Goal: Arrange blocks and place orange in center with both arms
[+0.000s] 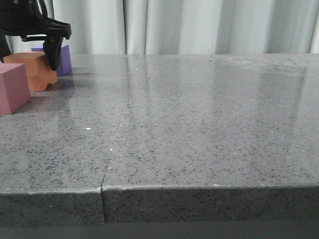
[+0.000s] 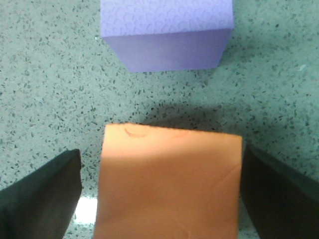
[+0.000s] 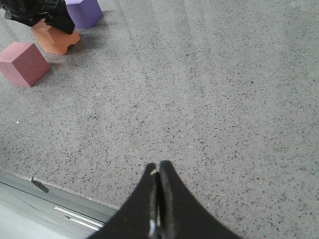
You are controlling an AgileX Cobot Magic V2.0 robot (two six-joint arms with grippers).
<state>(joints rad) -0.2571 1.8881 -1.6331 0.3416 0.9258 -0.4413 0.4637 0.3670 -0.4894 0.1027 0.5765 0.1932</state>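
Three blocks sit on the speckled grey worktop [image 1: 199, 124], all gathered at its far left corner in the front view: one pink block [image 1: 12, 87] nearest the camera, one orange block [image 1: 32, 69] behind it, and one purple block [image 1: 64, 59] farthest back, by the pale curtain [image 1: 199, 25]. The three form a short row running away from the camera, the orange one standing between the other two, with a clear gap of bare worktop between it and the purple one in the left wrist view; whether it touches the pink one I cannot tell. The orange block shows a small arched notch in its bottom edge. There are two grippers. The left gripper [image 2: 162, 194] hangs over the orange block [image 2: 169, 184] with its jaws spread wide; one black finger stands on each side of the block, the one finger [image 2: 42, 194] plainly apart from it with a strip of worktop showing between, the other finger [image 2: 279, 194] just beside the opposite face. The purple block [image 2: 167, 32] lies just beyond. The right gripper [image 3: 158, 172] is well apart from all three blocks, over bare worktop near its front edge, its two fingertips pressed together with nothing between them.
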